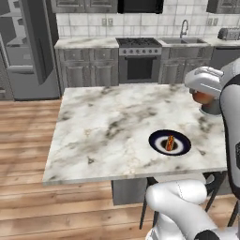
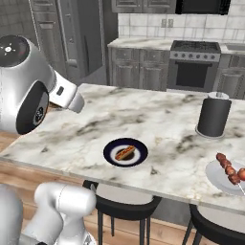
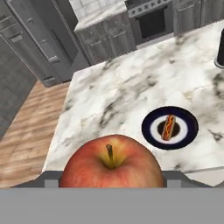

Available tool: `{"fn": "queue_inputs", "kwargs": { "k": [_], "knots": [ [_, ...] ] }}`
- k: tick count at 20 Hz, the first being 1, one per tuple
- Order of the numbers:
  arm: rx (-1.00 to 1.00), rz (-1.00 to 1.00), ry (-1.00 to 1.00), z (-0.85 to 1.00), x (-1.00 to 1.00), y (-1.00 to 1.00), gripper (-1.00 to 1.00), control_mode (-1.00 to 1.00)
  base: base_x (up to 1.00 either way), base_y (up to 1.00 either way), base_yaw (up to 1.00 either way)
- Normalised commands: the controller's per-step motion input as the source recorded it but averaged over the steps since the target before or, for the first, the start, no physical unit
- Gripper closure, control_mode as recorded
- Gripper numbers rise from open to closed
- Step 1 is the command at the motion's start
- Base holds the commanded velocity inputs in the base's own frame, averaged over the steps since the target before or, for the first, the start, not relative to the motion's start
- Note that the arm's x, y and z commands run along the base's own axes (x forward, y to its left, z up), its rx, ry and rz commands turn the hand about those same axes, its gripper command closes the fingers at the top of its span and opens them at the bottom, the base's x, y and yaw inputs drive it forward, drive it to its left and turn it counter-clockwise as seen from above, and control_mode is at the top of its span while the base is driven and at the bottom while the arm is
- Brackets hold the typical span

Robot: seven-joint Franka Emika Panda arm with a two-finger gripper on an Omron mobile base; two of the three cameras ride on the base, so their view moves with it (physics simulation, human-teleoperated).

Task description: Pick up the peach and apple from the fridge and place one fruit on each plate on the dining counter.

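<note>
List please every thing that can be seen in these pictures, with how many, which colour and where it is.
apple: one, red, short stem, held at the gripper above the dining counter's near edge
dining counter: one, white-grey marble top
dark plate: one, navy with pale centre, on the counter, carrying a hot dog
white plate: one, at the counter's right end, carrying a skewer
black cylinder: one, upright on the counter
stools: two, black, under the near edge
stove: one, dark, at the wall counter
fridge: one, dark grey, far left
gripper: one, white; fingers visible on either side of the apple

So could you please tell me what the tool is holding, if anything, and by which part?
The tool holds the apple, stem up; the grip sits low on it, exact contact hidden.
</note>
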Motion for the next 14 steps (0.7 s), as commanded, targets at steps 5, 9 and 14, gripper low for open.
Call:
{"fn": "queue_inputs", "kwargs": {
  "k": [5, 9, 14],
  "knots": [
    [0.12, 0.01, 0.51, -0.39, 0.87, -0.51, 1.00, -1.00, 0.00, 0.00, 0.00],
    [0.02, 0.00, 0.54, -0.75, 0.69, -0.38, 1.00, -1.00, 0.00, 0.00, 0.00],
    [0.00, 0.00, 0.39, -0.92, 0.33, -0.31, 1.00, -1.00, 0.00, 0.00, 0.00]
  ]
}}
